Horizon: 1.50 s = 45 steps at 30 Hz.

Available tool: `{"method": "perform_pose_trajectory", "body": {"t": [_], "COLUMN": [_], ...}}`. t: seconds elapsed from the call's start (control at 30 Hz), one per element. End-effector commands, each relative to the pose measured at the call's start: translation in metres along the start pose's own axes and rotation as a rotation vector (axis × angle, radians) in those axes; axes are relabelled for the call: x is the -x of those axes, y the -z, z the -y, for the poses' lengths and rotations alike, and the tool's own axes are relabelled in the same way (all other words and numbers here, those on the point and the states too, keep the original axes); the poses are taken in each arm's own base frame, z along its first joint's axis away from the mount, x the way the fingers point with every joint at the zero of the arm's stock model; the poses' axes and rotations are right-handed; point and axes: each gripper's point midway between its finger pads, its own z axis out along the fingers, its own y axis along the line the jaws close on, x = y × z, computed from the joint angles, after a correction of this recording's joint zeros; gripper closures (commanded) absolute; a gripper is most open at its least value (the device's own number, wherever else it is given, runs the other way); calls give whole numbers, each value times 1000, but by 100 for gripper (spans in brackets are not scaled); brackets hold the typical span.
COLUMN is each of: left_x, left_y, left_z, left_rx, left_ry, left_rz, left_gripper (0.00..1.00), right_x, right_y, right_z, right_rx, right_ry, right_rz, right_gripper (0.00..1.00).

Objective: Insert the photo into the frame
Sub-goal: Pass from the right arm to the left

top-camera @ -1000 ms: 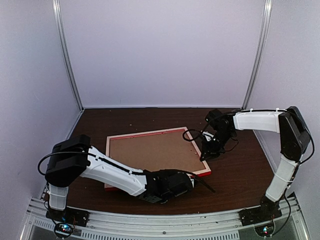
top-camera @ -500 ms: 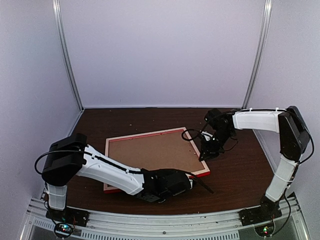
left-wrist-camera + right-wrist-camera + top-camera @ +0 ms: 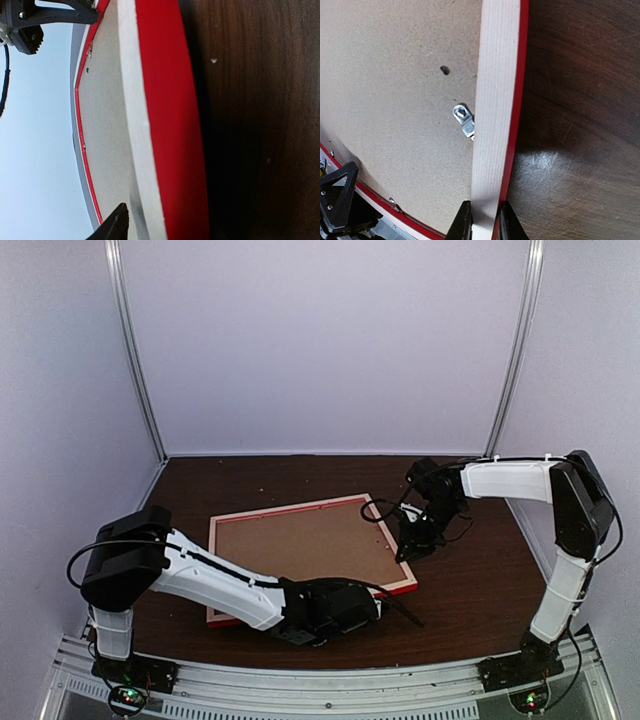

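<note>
one frame [image 3: 290, 507], back up, flat on the table [image 3: 480, 580]. one brown backing board [image 3: 305, 545] in it. several metal clips [image 3: 464, 119]. my right gripper [image 3: 483, 222] pinches its right-hand rail. my left gripper [image 3: 392, 607] at its near corner, jaw width unclear.

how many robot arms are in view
2: the left arm lies low across the near edge of the frame; the right arm is at its right rail, gripper shut on it. None looks hidden.

Probably a robotics lab booth: plain white panels [image 3: 320, 340], metal uprights [image 3: 135, 350], arms [image 3: 220, 585] bolted beside a table [image 3: 480, 580].
</note>
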Motion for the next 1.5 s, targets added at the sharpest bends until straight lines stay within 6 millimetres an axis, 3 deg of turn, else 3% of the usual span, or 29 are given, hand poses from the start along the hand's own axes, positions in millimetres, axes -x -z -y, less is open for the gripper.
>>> {"method": "perform_pose_trajectory", "body": {"t": [0.0,0.1,0.27,0.5,0.63,0.77,1.1,1.47], "left_x": [4,4,5,5,6,8,16,14], "left_y": [10,10,12,24,34,46,84,123], "left_z": [-18,-19,-24,-40,-53,-69,-122,-182], "left_rx": [33,37,52,88,103,124,197,226], "left_ry": [46,41,30,17,22,31,33,90], "left_rz": [21,19,13,4,14,18,58,86], "left_gripper": [51,63,69,82,87,91,98,100], "right_x": [11,10,9,8,11,16,34,37], "right_y": [8,8,10,19,32,58,148,193], "right_z": [-21,-21,-22,-25,-28,-31,-46,-48], "right_rx": [75,79,84,81,75,63,40,23], "right_ry": [45,45,49,62,78,93,142,152], "right_rz": [25,23,21,35,54,95,284,383], "right_gripper": [99,99,96,75,73,71,66,65]}}
